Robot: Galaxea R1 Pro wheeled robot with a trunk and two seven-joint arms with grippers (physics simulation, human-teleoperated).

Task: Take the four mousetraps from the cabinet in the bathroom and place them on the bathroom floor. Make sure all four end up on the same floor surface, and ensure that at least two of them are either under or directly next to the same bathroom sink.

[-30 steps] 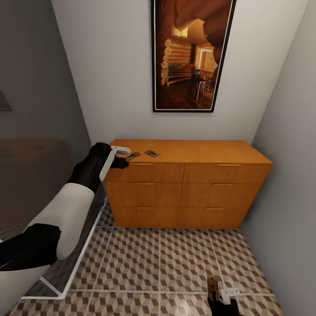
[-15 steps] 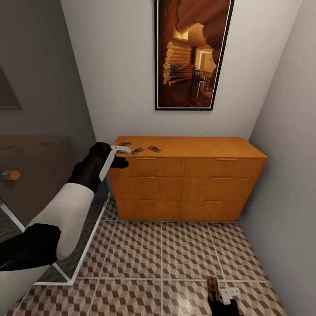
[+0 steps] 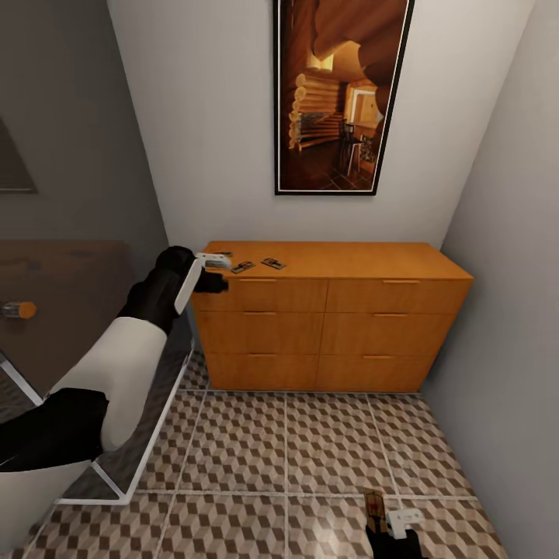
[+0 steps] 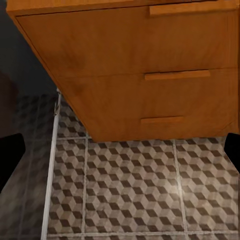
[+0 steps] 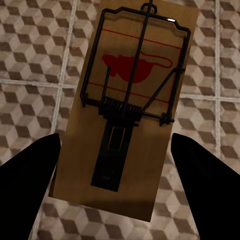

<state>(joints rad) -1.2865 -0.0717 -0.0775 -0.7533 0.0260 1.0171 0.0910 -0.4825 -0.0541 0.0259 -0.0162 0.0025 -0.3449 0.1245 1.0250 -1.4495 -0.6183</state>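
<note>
I have the left pincer [image 3: 211,273] at the top left corner of the cabinet [image 3: 334,310], level with its top edge. In the left wrist view its fingers [image 4: 9,155] stand wide apart with nothing between them, over the drawer fronts and the floor [image 4: 135,190]. Two traps [image 3: 242,267] [image 3: 272,264] lie flat on the cabinet top just beside that pincer, apart from each other; a third [image 3: 223,254] is partly hidden behind it. The right pincer [image 3: 388,522] hangs low over the floor [image 3: 310,450]. It holds a fourth trap [image 5: 127,107] between its fingers [image 5: 30,180], wire side toward the camera. A picture [image 3: 340,93] hangs above the cabinet.
</note>
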